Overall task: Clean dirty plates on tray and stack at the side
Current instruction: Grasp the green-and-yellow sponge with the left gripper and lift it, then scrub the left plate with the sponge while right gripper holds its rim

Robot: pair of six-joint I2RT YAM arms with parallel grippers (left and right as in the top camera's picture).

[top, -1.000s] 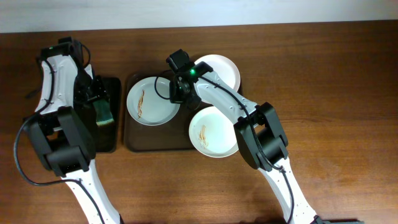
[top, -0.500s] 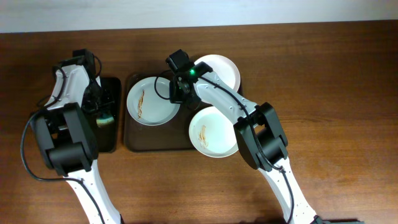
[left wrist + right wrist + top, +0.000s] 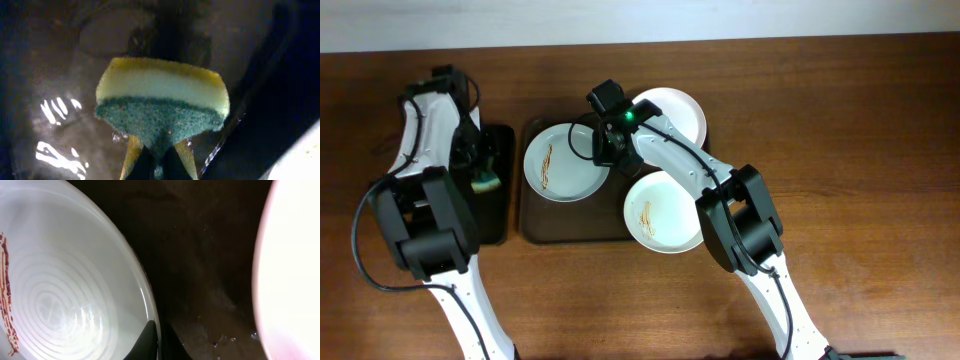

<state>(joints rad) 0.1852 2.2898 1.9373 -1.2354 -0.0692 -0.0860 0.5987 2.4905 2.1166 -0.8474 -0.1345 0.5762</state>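
Note:
Three dirty plates lie on the dark brown tray (image 3: 545,222). The left plate (image 3: 560,165) carries brown streaks, and so does the front right plate (image 3: 663,212). The back right plate (image 3: 670,113) looks plain white. My right gripper (image 3: 608,150) is shut on the left plate's right rim. In the right wrist view its black fingers (image 3: 147,342) pinch the rim of that plate (image 3: 65,280). My left gripper (image 3: 478,165) is shut on a yellow and green sponge (image 3: 483,181) over the black tray (image 3: 498,215). The left wrist view shows the sponge (image 3: 162,102) squeezed at its green underside between the gripper (image 3: 159,159) fingers.
The narrow glossy black tray stands just left of the brown tray, and its wet floor (image 3: 55,115) glints under the sponge. Bare wooden table (image 3: 850,150) stretches to the right. Both white arms reach in from the front edge.
My left gripper has closed on the sponge, which it straddled open a second ago, and the arm has shifted slightly. The right gripper and the plates have not moved.

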